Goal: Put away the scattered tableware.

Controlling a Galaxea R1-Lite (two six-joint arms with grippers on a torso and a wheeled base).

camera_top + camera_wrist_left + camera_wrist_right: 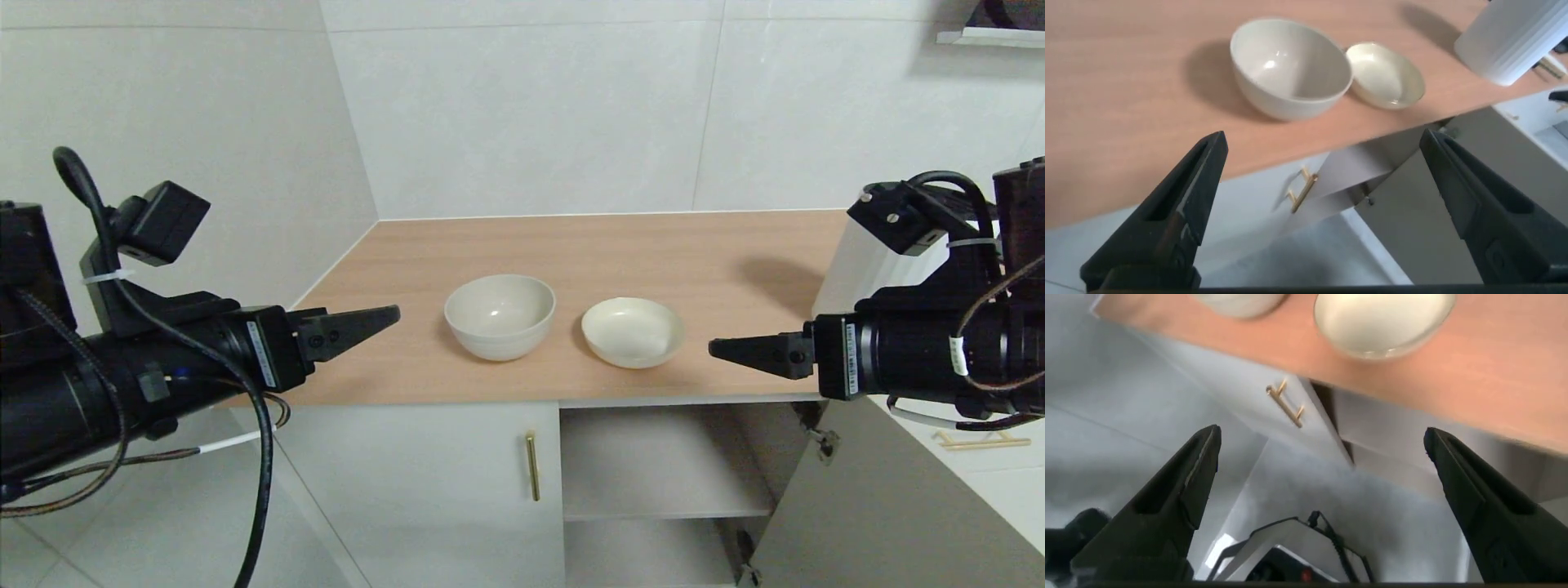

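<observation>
Left claw (pixel 384 314) is released, fingers spread wide, nothing in it. It hangs off the table's (pixel 408 245) front edge, out toward the left corner and level with the top. Right claw (pixel 722 349) is the same: spread wide, empty, hanging just off the front edge on the right side, tip pointing inward.

Between the two claws, near the front edge and about mid-table, sit two pale bowls. The deep bowl (pixel 500 314) is on the left. The shallow bowl (pixel 633 331) is just beside it on the right, with a narrow gap between them. Both are upright and empty. A white ribbed container (pixel 849 261) stands by the right edge, partly behind my right arm.

Under the front edge, below the shallow bowl, a cupboard (pixel 653 441) stands with its door (pixel 857 506) swung out to the right, and a bare shelf (pixel 665 513) shows inside. The left door is closed and has a gold handle (pixel 532 465).

My read is that this is the approach step, with nothing picked up yet and both bowls left to stow. Right claw is nearest the shallow bowl, so I'd take that one first. That means coming in over the rim, pinching the wall, lifting clear, then dropping below the table edge into the cupboard. The glazed rim will probably be slippery, so it needs a firm pinch.
</observation>
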